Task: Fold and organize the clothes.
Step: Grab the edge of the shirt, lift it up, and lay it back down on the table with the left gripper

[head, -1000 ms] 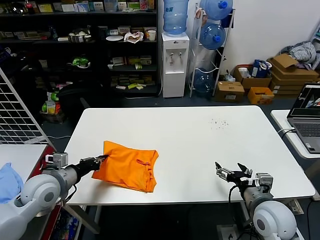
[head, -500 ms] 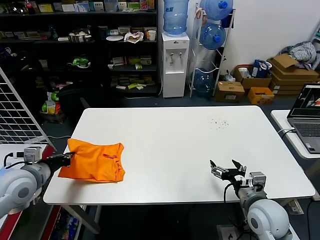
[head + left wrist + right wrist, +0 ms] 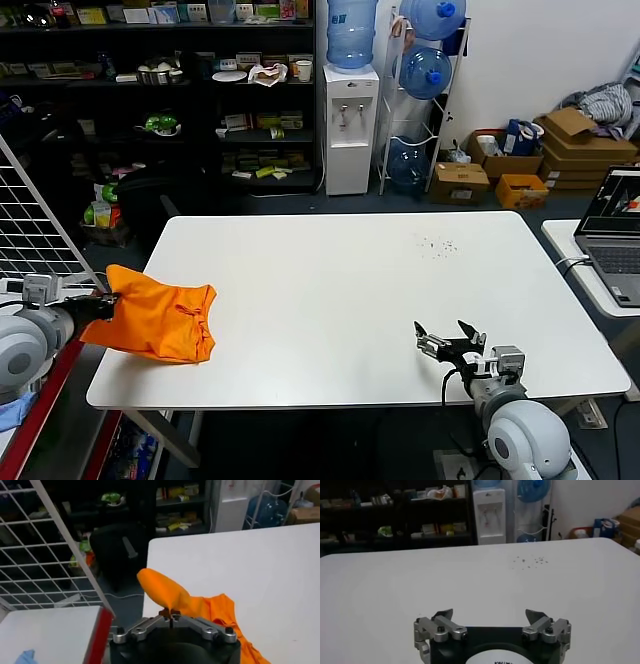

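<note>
Orange T-shirt point(image 3: 155, 322) pinched in left claw point(image 3: 103, 303) at the table point(image 3: 350, 290) edge; right claw point(image 3: 445, 338) wide open, empty.

The right hand point(image 3: 490, 622) hovers spread wide over the bare white table point(image 3: 470, 580).

The left gripper point(image 3: 103, 299), clamped on a corner of the folded orange T-shirt point(image 3: 155, 322), is dragging it sideways across the white table point(image 3: 380, 290) toward the table's left edge. A second ago the shirt was lying well inside the tabletop near the front edge; now it is hanging over the left edge, its pinched corner lifted off the surface and beyond the table. The left arm is pulling back out of the head view with it. The right gripper point(image 3: 446, 342), jaws wide, is creeping slightly leftward along the front edge, near the front right corner.
</note>
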